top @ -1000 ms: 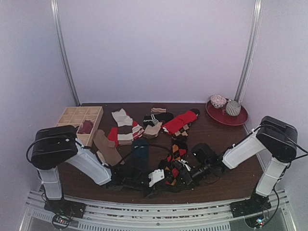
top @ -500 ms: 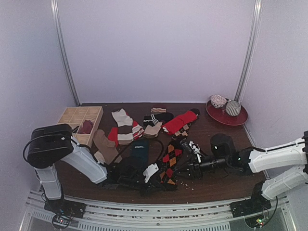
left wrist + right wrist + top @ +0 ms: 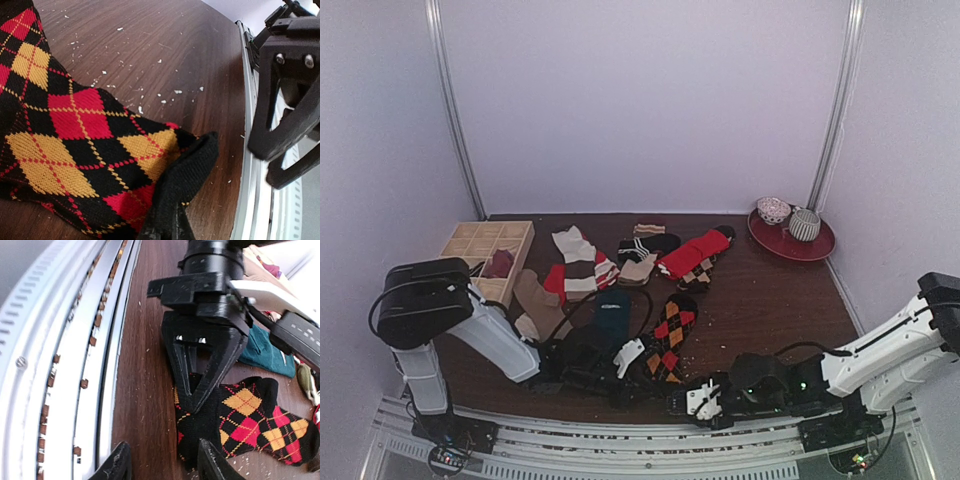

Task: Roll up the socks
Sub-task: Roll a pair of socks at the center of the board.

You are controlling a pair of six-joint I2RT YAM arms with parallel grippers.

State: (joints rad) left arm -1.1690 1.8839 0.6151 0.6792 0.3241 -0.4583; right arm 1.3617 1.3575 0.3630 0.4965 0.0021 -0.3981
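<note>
A black sock with orange-red argyle diamonds [image 3: 670,330] lies stretched flat near the table's front. My left gripper [image 3: 638,368] is shut on its black near end, which the left wrist view shows as a pinched black fold [image 3: 185,170] at the gripper [image 3: 167,231]. The right wrist view shows the same grip [image 3: 202,390] on the sock [image 3: 255,420]. My right gripper [image 3: 682,402] is open and empty at the front edge, just short of the sock [image 3: 165,466]. A plain dark teal sock [image 3: 610,318] lies left of the argyle one, and it also shows in the right wrist view [image 3: 265,352].
A pile of assorted socks [image 3: 640,255] lies at the back middle. A wooden compartment box [image 3: 485,250] stands at the left. A red plate [image 3: 815,248] with two bowls is at the back right. The metal rail [image 3: 75,365] runs along the front edge.
My right gripper let go of the argyle sock and drew back to the front edge. The sock now lies flatter and stretched out. My left gripper stayed shut on its end.
</note>
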